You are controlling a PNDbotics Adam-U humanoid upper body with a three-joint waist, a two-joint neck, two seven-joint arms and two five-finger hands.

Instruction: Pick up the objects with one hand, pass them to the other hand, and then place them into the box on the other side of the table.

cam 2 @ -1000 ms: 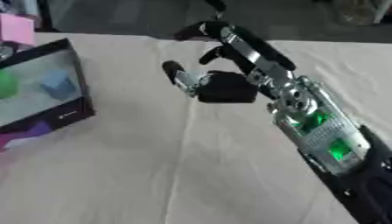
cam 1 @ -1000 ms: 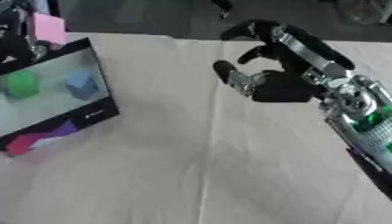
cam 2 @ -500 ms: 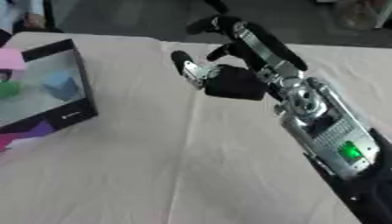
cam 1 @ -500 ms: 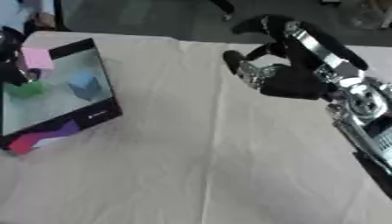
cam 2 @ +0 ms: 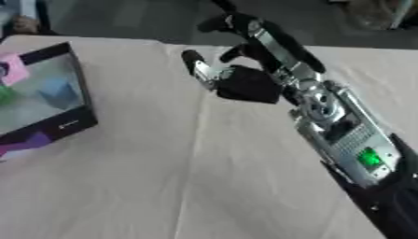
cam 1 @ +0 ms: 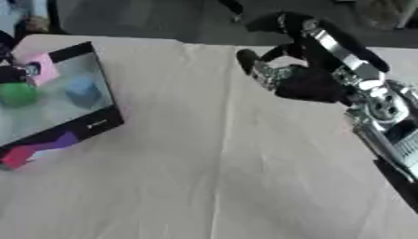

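A black-walled box [cam 1: 100, 124] lies at the table's left side, and a green cube [cam 1: 16, 93] and a blue cube [cam 1: 81, 92] rest inside it. A pink block [cam 1: 42, 69] is at the box's far left corner. My left hand [cam 1: 10, 73] shows only as dark fingers at the left edge, opened to let go of that block. My right hand [cam 1: 314, 84] hovers above the cloth at centre right. It is open with its fingers spread toward the left and nothing in it.
A beige cloth [cam 1: 204, 177] with a crease down its middle covers the table. The table's far edge [cam 1: 163, 41] runs along the top, with dark floor beyond it. A purple and red flap [cam 1: 32, 148] sticks out at the box's near corner.
The pink block has come down from above the box's far corner to its rim. My right hand has lifted slightly and drawn back toward the right.
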